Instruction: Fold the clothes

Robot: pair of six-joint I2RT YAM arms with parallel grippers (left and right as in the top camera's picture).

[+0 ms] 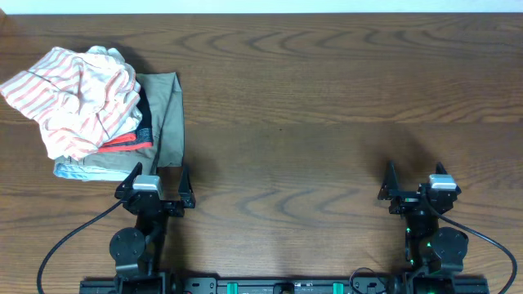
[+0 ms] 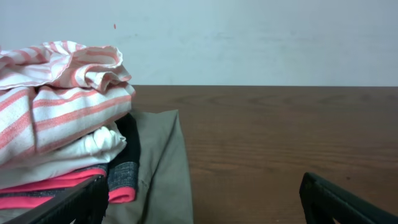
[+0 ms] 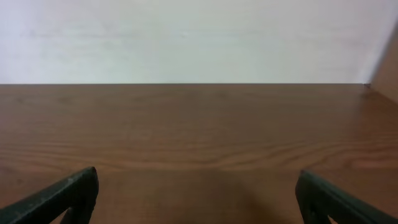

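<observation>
Coral-and-white striped shirt (image 1: 78, 94); olive garment (image 1: 167, 114)

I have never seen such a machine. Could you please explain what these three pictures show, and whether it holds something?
Two robot arms stand at a wooden table. One picture looks down from above; there the left gripper and the right gripper are open and empty. The other two come from cameras on the wrists, so dark fingers show at the bottom corners. On the table's left lies a crumpled striped shirt, on a stack of other garments, among them an olive garment.
</observation>
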